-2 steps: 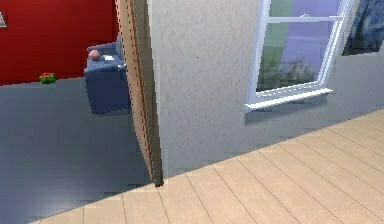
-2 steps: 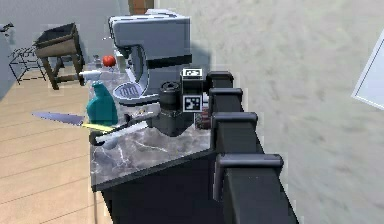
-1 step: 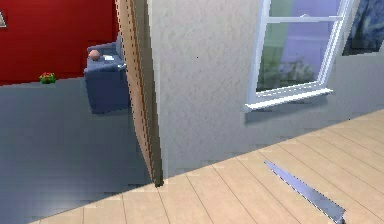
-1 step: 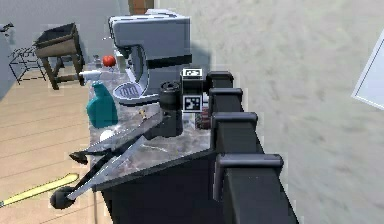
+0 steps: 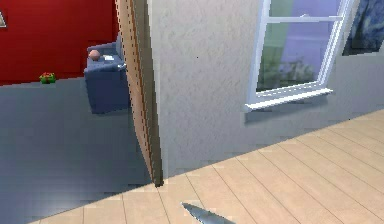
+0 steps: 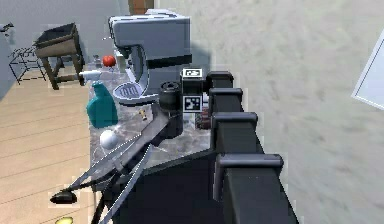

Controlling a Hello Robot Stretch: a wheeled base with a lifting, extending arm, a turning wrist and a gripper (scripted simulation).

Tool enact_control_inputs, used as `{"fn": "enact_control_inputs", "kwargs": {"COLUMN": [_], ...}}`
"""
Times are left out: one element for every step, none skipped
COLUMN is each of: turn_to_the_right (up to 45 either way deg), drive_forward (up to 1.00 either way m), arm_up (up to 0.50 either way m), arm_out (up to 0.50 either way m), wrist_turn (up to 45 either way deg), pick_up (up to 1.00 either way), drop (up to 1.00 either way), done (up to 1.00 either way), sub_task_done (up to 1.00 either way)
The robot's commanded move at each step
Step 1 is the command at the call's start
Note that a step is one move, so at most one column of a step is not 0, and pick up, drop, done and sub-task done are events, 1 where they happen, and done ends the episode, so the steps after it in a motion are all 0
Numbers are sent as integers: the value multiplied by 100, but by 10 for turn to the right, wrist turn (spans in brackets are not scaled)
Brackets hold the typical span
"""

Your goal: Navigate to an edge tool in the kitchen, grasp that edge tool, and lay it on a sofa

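Observation:
In the arm side view the dark arm (image 6: 235, 150) rises from the bottom edge over a grey counter (image 6: 190, 150). Two white marked squares (image 6: 192, 85) stand at its far end. Left of them is the gripper (image 6: 125, 162), with thin grey shapes running down-left past the counter's edge. I cannot tell fingers from a blade there, but the gripper holds a knife. A grey pointed tip (image 5: 203, 214) pokes up from the forward view's bottom edge. Through a doorway stands a blue upholstered seat (image 5: 105, 80) with a pinkish round thing (image 5: 95, 55) on it.
On the counter stand a coffee machine (image 6: 150, 45), a teal spray bottle (image 6: 100, 105) and a red round thing (image 6: 108, 62). A dark wooden stand (image 6: 60, 50) is beyond. Ahead are a grey wall with a window (image 5: 295, 50), a wooden door frame (image 5: 140, 90) and a small green thing (image 5: 46, 77).

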Motion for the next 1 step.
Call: {"fn": "enact_control_inputs", "kwargs": {"turn_to_the_right": [0], "drive_forward": [0], "arm_up": [0], "arm_out": [-20], "wrist_turn": [0], "pick_up": [0], "drop": [0], "done": [0], "sub_task_done": [0]}}
